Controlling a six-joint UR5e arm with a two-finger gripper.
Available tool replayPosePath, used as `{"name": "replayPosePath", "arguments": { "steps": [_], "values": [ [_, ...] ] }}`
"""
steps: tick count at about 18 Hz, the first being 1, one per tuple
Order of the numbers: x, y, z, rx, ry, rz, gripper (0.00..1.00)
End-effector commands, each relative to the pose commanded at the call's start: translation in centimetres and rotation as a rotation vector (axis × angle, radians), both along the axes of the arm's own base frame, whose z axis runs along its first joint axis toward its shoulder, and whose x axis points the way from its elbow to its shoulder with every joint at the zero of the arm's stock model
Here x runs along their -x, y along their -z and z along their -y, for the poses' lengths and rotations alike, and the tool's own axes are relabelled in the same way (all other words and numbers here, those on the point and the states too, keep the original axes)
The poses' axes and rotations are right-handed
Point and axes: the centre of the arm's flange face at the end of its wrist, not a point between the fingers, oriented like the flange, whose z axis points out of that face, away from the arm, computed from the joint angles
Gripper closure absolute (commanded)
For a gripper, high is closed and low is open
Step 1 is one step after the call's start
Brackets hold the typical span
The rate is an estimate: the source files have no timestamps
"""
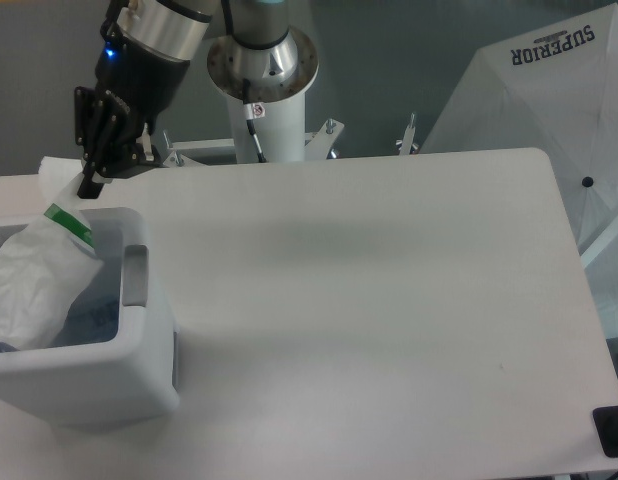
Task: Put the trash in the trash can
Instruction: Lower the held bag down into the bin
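My gripper (89, 186), upper left of frame, pinches the bag's (34, 275) top corner. The bag hangs down-left, over the can (139, 330).

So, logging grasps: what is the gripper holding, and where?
The gripper pinches the white bag by its top corner, near the green strip, over the trash can.

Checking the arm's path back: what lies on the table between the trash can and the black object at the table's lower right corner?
Nothing. In the camera view the table is bare from the trash can to the black object.
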Motion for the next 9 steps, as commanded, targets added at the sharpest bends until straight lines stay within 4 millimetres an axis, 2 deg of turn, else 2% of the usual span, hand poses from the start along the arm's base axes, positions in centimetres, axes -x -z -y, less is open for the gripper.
{"name": "replayPosePath", "arguments": {
  "steps": [3,9],
  "values": [
    [-0.9,0.0,-0.9,0.016,-0.007,0.024,0.93],
    [-1.5,0.6,-0.4,0.193,-0.022,0.027,0.93]
  ]
}}
